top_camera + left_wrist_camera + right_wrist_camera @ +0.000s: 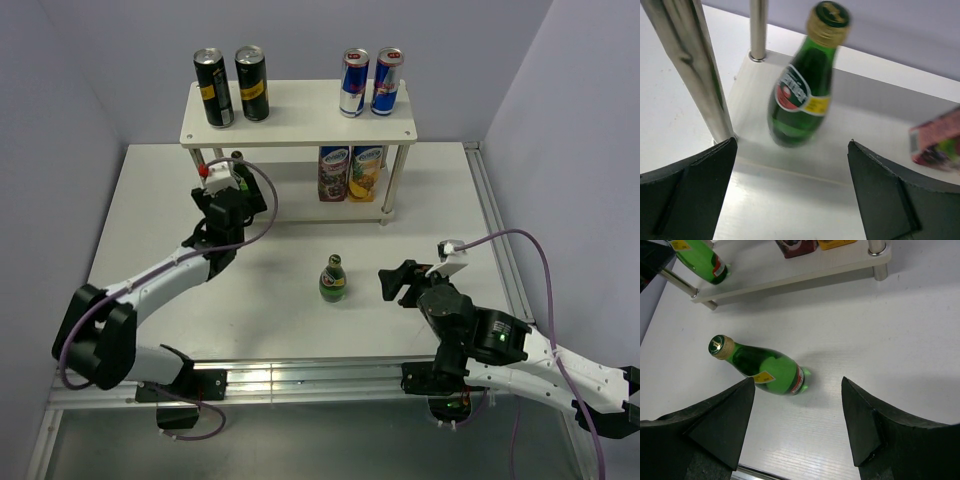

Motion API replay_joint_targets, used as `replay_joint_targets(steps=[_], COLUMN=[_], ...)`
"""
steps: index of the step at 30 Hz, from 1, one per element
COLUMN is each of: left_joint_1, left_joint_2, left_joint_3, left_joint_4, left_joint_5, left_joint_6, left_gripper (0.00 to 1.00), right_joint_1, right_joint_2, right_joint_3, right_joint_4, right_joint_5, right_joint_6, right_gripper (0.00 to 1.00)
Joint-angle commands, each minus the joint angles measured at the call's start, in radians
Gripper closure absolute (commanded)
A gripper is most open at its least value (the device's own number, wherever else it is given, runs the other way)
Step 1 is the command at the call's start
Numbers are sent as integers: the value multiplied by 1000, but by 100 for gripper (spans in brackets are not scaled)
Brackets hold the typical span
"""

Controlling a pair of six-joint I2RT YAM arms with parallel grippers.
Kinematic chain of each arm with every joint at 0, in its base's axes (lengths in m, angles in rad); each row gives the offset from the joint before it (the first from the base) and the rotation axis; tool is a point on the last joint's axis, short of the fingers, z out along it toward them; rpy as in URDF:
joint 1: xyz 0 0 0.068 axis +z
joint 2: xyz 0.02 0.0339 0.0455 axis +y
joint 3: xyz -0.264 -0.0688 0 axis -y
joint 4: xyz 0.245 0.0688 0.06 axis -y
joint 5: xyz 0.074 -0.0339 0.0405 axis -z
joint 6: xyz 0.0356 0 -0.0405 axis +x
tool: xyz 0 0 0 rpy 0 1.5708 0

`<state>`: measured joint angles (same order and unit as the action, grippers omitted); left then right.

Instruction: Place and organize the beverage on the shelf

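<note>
The shelf [300, 110] stands at the back. Two black cans [232, 86] and two blue-and-silver cans [370, 82] stand on its top board. One green bottle [801, 90] stands upright on the lower board [865, 135] at the left, just beyond my open, empty left gripper [790, 195]; it also shows in the right wrist view [700, 260]. The left gripper [225, 185] sits at the shelf's left front. The second green bottle [333, 279] stands upright on the table and shows in the right wrist view [765, 369], ahead of my open, empty right gripper [797, 415], which shows in the top view [400, 282].
Two juice cartons [350, 173] stand on the lower board at the right; one shows in the left wrist view [937, 140]. Metal shelf posts [695, 70] stand close to the left gripper. The white table [150, 220] ends at a rail along the near edge.
</note>
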<state>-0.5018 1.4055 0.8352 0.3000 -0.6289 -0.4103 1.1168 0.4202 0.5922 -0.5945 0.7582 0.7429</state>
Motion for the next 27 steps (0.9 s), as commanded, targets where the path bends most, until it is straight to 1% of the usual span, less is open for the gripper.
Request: replay_joint_targets(steps=[1,3,6,7,10,12,13,15,16,19,21,23,27], left_joint_1=[-62,-79,-150,-197,-285,-331,-377,-426,-484,-581,-599,-619,-656], left_joint_2=[-111,-147,-229,-265,-336,-376,-416,-450,-468,-473,-458,-430,-366], left_joint_3=[-30,-45,-94,-126,-189,-223,-258,-284,-300,-333,-358,-390,-415], left_joint_4=[-45,-76,-127,-137,-174,-168,-153,-121,-119,-99,-67,-1,91], left_joint_5=[-43,-23,-2,-2,26,86,125,217,231,270,300,334,340], left_joint_6=[-19,-31,-57,-76,-131,-143,-137,-107,-98,-71,-71,-71,-67], left_gripper=[1,1,1,1,1,1,1,1,1,1,1,1,1], right_joint_1=[5,6,5,5,5,6,5,5,6,5,5,5,5], right_joint_2=[-3,2,-1,-3,-4,-4,-4,-4,-4,-4,-3,2,2], right_joint_3=[-11,-11,-12,-14,-17,-17,-17,-17,-19,-17,-17,-15,-14], right_joint_4=[13,13,13,13,15,12,10,9,7,7,9,4,-4], right_joint_5=[16,18,20,21,18,20,21,21,23,26,29,35,36], right_joint_6=[3,3,3,4,4,6,6,7,10,12,12,18,24], right_gripper=[23,23,23,23,23,23,23,23,23,23,23,23,23])
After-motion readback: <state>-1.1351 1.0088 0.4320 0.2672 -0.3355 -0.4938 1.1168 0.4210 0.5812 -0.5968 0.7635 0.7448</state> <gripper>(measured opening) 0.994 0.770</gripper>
